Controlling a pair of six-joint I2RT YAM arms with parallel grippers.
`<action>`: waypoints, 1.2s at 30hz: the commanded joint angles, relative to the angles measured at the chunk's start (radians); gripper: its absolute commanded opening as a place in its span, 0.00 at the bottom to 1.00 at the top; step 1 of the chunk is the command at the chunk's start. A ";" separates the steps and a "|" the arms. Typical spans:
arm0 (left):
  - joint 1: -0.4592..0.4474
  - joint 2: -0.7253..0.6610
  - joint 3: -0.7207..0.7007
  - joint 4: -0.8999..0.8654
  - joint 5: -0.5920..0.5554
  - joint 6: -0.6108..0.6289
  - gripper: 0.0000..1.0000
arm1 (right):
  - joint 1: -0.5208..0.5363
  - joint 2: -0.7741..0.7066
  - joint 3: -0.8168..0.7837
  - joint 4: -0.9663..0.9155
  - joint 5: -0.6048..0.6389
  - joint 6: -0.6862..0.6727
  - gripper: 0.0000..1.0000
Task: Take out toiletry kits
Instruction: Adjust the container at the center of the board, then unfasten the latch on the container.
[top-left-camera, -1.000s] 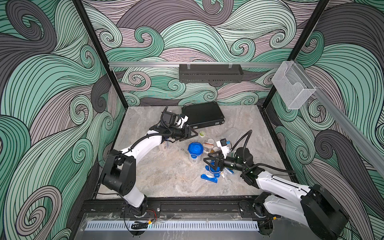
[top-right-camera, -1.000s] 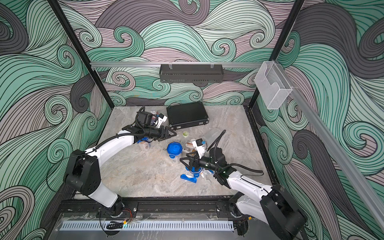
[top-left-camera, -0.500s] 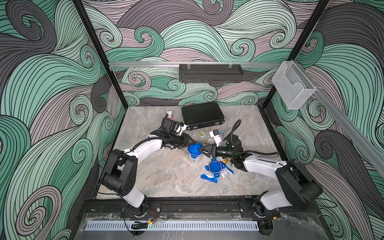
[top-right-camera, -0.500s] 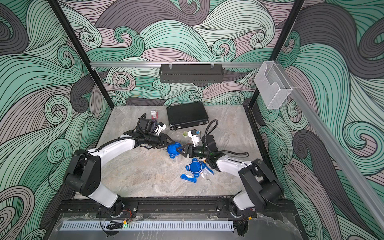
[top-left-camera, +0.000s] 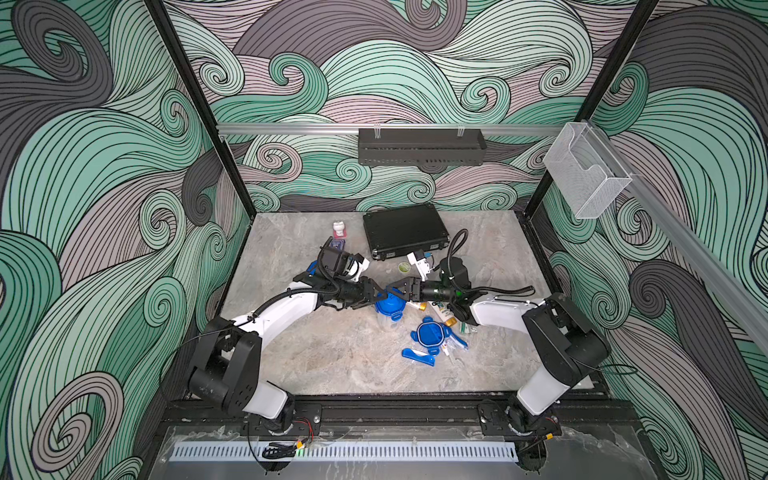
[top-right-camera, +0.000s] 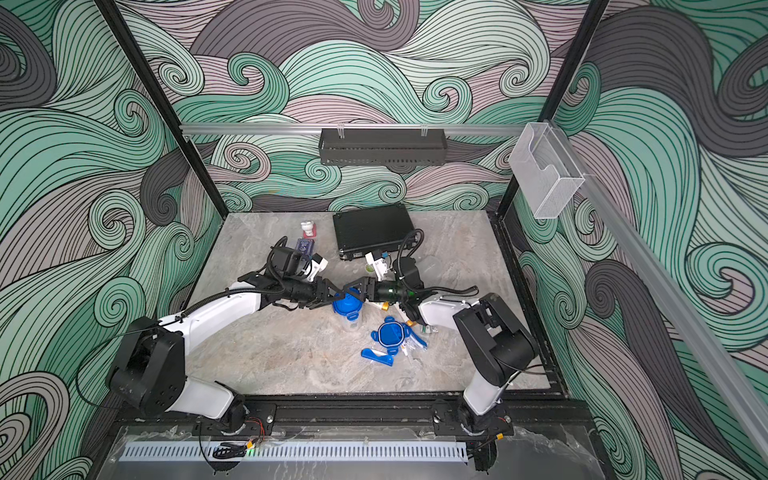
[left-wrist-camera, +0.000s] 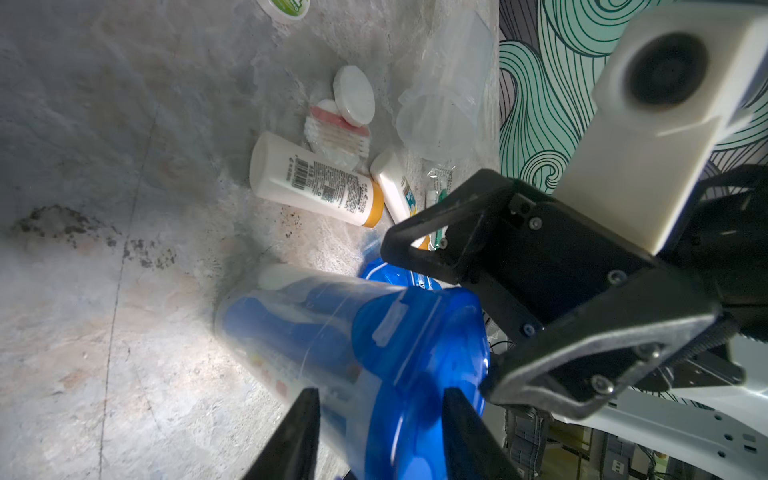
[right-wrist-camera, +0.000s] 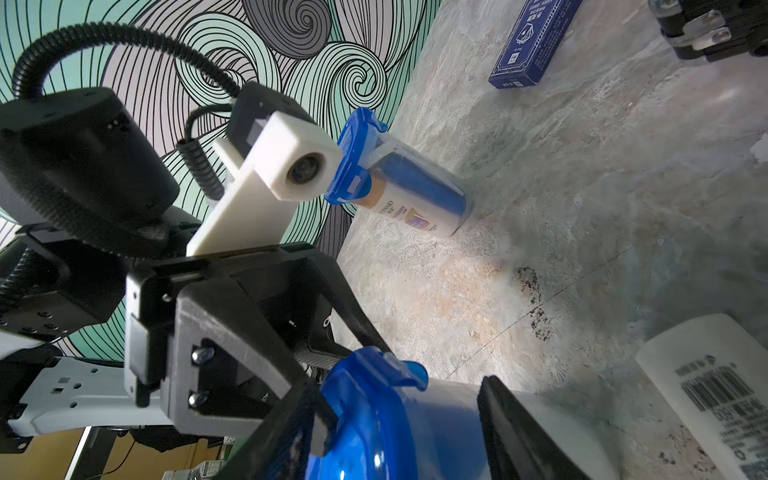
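A clear tumbler with a blue clip-tab lid (top-left-camera: 390, 307) (top-right-camera: 347, 309) stands upright mid-table, with a blue toothbrush and a white bottle inside (left-wrist-camera: 299, 328). My left gripper (top-left-camera: 379, 294) (left-wrist-camera: 380, 399) reaches it from the left, its fingers part open around the lid and upper wall. From the right comes my right gripper (top-left-camera: 395, 289) (right-wrist-camera: 405, 399), part open around the same lid (right-wrist-camera: 374, 415). A second lidded tumbler (right-wrist-camera: 409, 195) stands behind the left wrist. Near the front lie a loose blue lid (top-left-camera: 430, 334), a blue toothbrush case (top-left-camera: 417, 356), a gold-capped white bottle (left-wrist-camera: 311, 183) and, farther back, an empty tumbler (left-wrist-camera: 440, 112).
The black ribbed briefcase (top-left-camera: 405, 230) lies shut at the back. A dark-blue card box (right-wrist-camera: 532, 37) and a white-and-pink item (top-left-camera: 338, 228) sit at back left. A green-lidded jar (top-left-camera: 404, 267) stands behind the right wrist. A pack of cotton swabs (left-wrist-camera: 336, 133) lies beside the bottle.
The right arm swung from the front pile back to the upright tumbler. The left gripper came across from the back left to meet it. Both pairs of jaws narrowed onto the lid.
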 joint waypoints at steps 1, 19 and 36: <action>-0.009 -0.066 0.005 -0.080 -0.031 0.008 0.52 | -0.018 -0.012 0.034 -0.015 -0.012 -0.020 0.65; -0.017 0.026 0.184 0.025 0.163 -0.010 0.13 | -0.124 -0.094 -0.053 -0.016 0.020 -0.027 0.69; -0.053 0.190 0.043 0.232 0.207 -0.119 0.06 | -0.154 -0.192 -0.084 -0.066 0.036 -0.043 0.70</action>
